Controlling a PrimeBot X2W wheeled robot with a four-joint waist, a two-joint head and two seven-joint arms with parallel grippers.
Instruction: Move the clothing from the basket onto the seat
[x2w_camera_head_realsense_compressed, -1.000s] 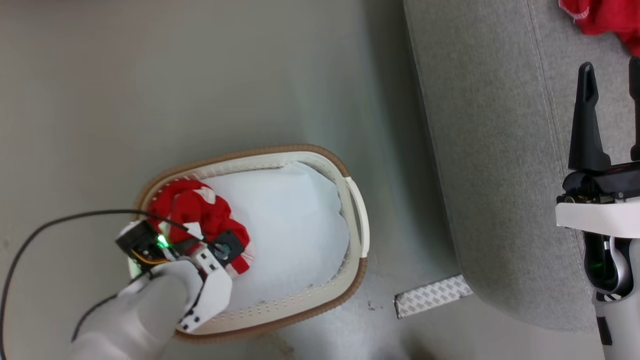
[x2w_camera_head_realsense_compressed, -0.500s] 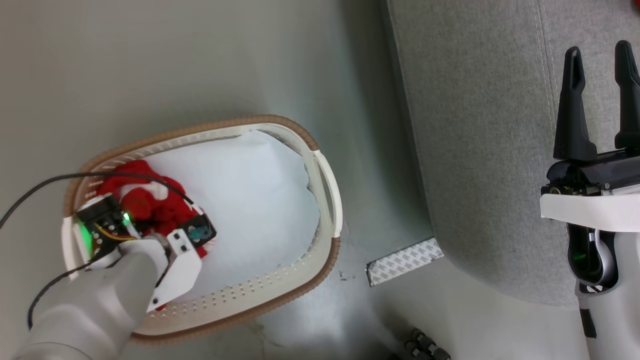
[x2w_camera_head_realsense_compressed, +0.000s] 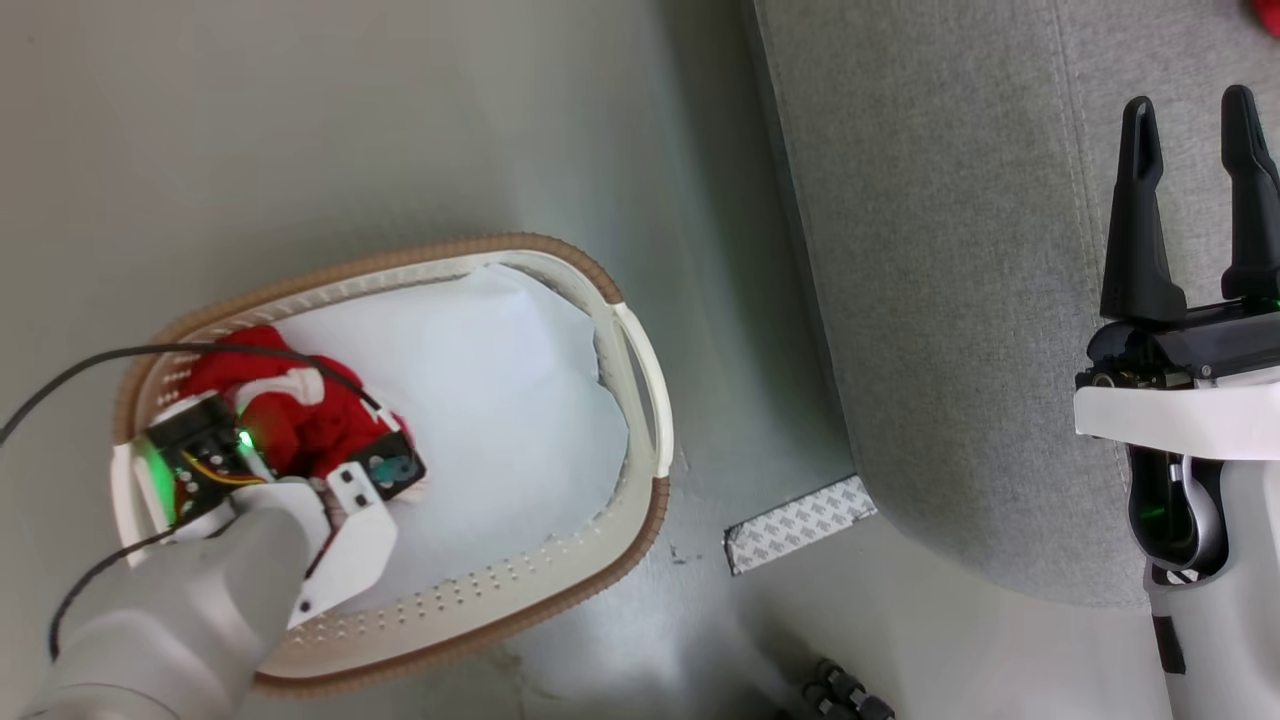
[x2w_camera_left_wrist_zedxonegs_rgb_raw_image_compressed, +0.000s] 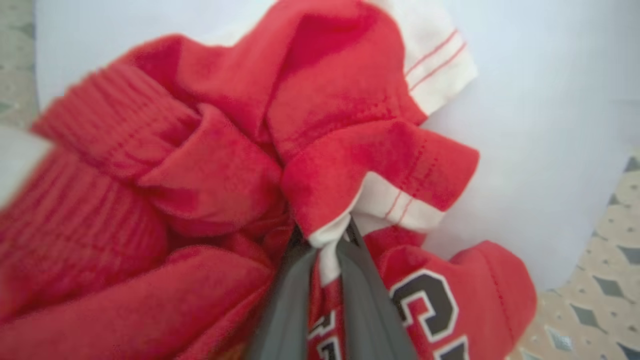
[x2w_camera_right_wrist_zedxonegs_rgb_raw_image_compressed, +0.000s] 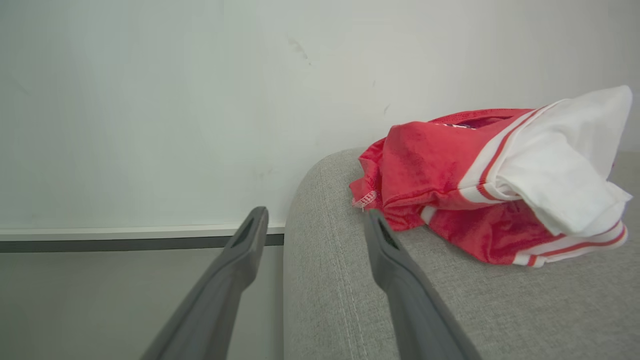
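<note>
The left gripper (x2w_camera_left_wrist_zedxonegs_rgb_raw_image_compressed: 327, 240) is clamping the clothing (x2w_camera_left_wrist_zedxonegs_rgb_raw_image_compressed: 240, 150) at the basket (x2w_camera_head_realsense_compressed: 640, 360)'s left end, probably next needing a lift to the seat (x2w_camera_head_realsense_compressed: 950, 300); right gripper (x2w_camera_head_realsense_compressed: 1190, 120) jaws apart.

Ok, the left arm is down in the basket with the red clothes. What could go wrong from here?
1. The left jaws pinch just a thin white-trimmed fold of the red clothes, so the crumpled bundle might slip out on lifting.
2. Trailing cloth could snag the basket rim and drag it along.
3. The carry to the sofa crosses open floor, and a drop there would land short.
</note>
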